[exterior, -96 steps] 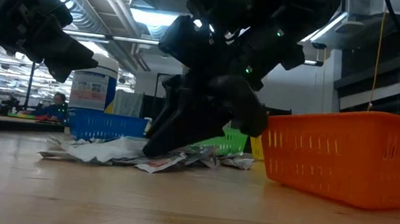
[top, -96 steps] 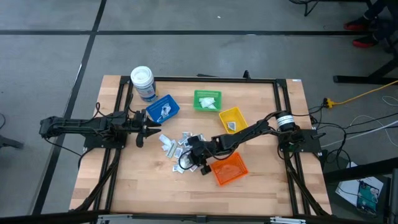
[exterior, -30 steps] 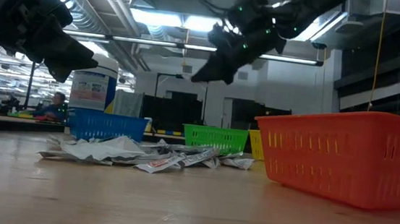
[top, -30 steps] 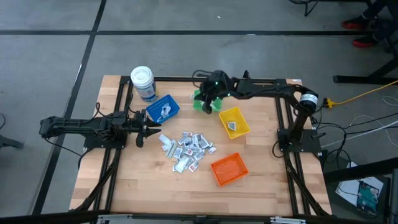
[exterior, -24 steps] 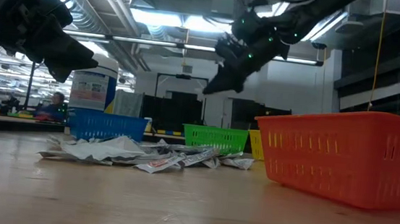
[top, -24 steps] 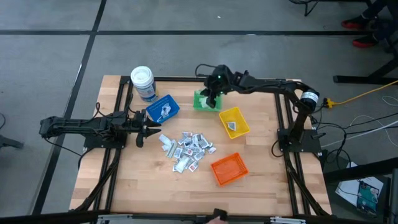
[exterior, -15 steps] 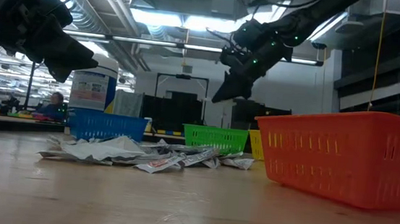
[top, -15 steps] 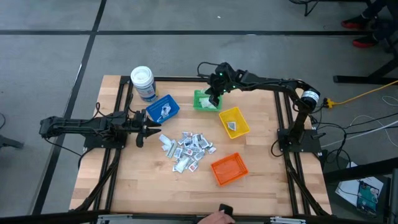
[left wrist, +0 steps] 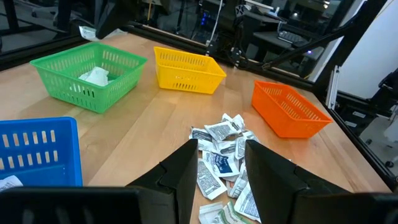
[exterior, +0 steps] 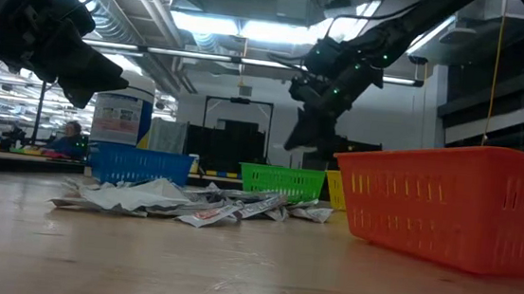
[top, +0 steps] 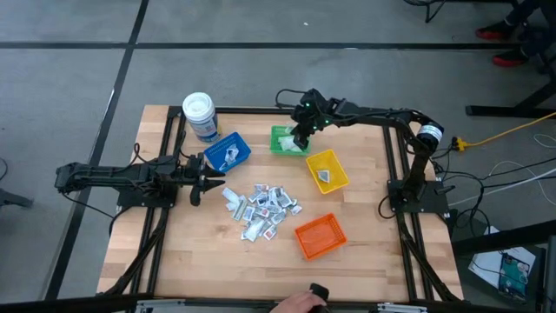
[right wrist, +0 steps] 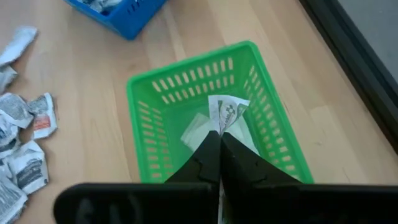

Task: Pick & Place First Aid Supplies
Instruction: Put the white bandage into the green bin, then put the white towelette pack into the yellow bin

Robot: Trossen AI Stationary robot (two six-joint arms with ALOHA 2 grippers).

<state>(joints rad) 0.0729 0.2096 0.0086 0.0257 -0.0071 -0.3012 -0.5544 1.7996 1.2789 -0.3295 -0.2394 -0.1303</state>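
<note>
While hanging over the green bin (top: pixel 287 140), right gripper (right wrist: pixel 219 142) pinches a packet (right wrist: pixel 227 113) between closed fingers (only clear from its wrist cam; top-down just shows a dark arm there). More packets (right wrist: pixel 198 130) inside that bin, loose pile (top: pixel 261 209) mid-table. Left gripper (left wrist: pixel 221 155) parked open just beside the pile, by the blue bin (top: pixel 228 151).
</note>
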